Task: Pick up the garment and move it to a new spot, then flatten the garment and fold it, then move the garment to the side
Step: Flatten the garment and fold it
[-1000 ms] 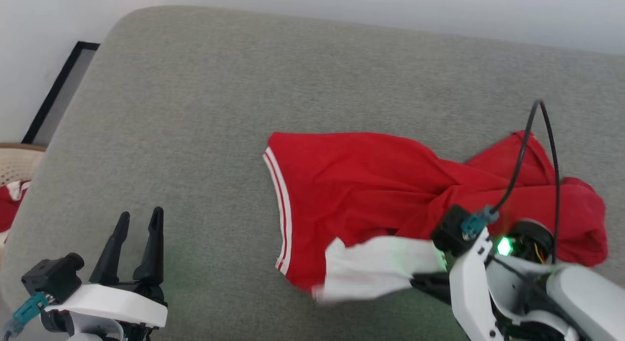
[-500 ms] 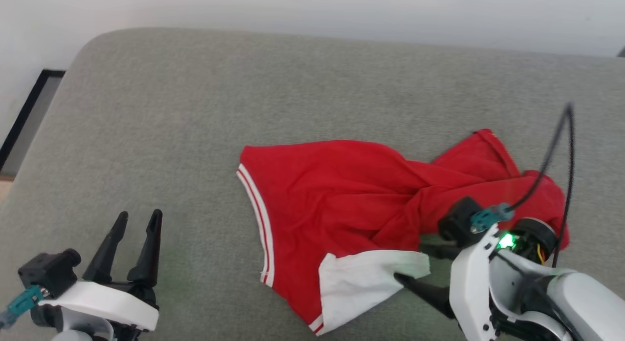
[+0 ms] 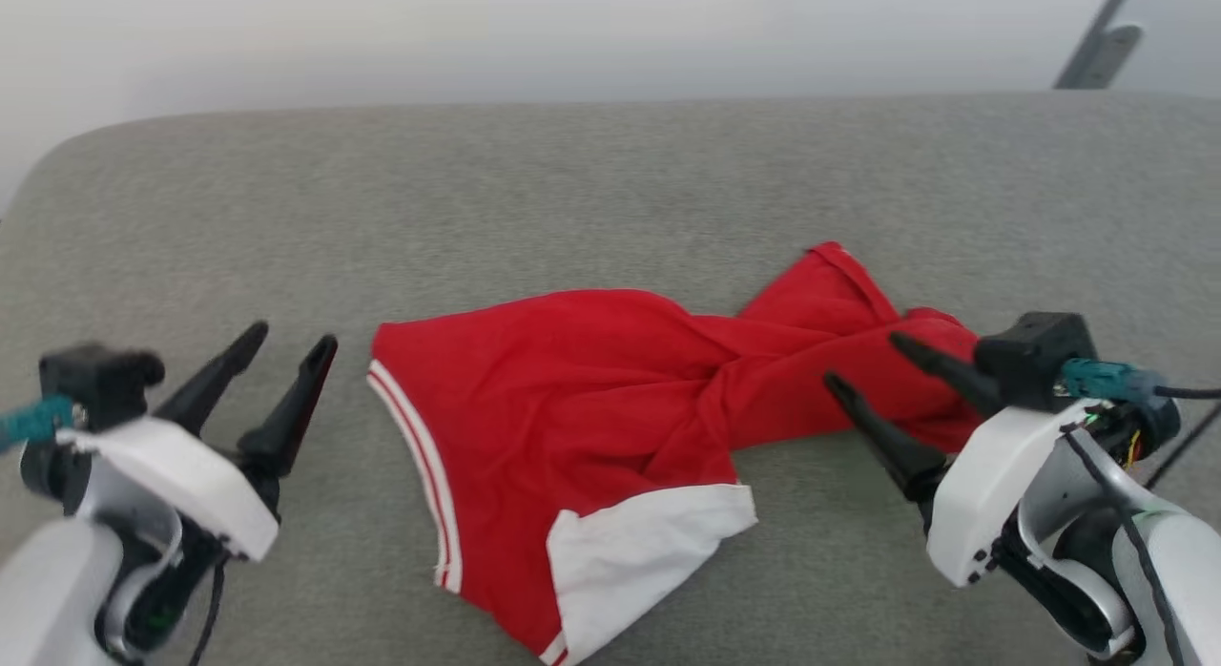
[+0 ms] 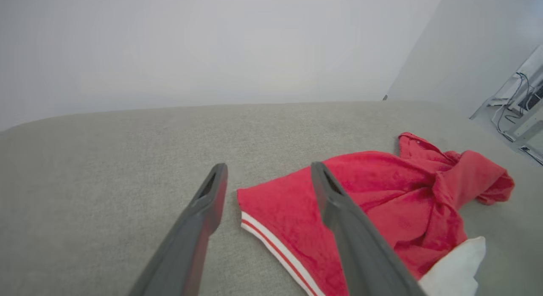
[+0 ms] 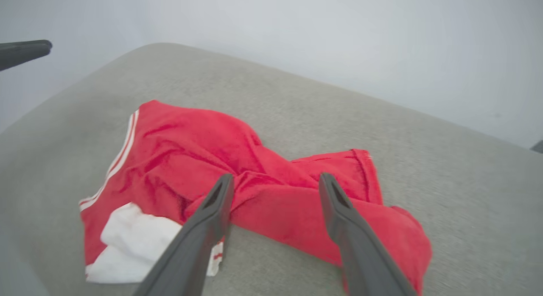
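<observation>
Dark fingers of your right gripper point(image 3: 863, 361) stand spread wide with nothing between them. Their tips hang over the bunched right end of the garment point(image 3: 572, 389), and they do not touch the cloth. Your left gripper point(image 3: 294, 336) is likewise wide open and empty, just beside the striped trim point(image 3: 420, 466) at the garment's left end. The red shirt lies crumpled and twisted at its middle, near the centre of the grey upholstered surface point(image 3: 610, 189), with its white sleeve point(image 3: 639, 542) toward the front edge. A pale wall point(image 3: 477, 36) runs behind the back edge.
</observation>
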